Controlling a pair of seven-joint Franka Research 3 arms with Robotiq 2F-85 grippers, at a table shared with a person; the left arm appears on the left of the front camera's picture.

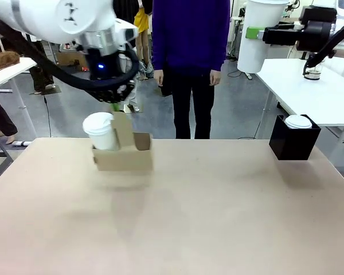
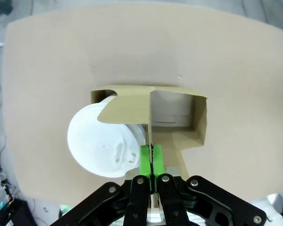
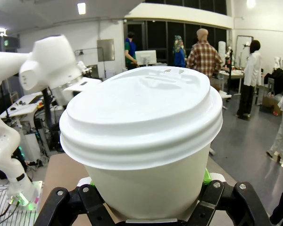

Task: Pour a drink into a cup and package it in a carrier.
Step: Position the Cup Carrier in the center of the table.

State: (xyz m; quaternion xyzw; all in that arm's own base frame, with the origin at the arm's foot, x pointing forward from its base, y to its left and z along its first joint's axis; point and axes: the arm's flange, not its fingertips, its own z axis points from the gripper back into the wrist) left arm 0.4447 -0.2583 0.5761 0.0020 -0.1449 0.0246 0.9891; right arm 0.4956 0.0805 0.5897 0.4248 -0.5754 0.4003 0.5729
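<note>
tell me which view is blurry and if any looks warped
front view: the carrier and its lidded cup are blurred, soft shadow on the table; left wrist view: sharp, but the table edges bow from the wide lens; right wrist view: the held cup looms huge, in focus

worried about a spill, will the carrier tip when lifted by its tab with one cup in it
Likely tilts toward the cup: only one slot of the carrier is filled, so weight sits off-centre. The thin cardboard tab in the left gripper may flex.
</note>
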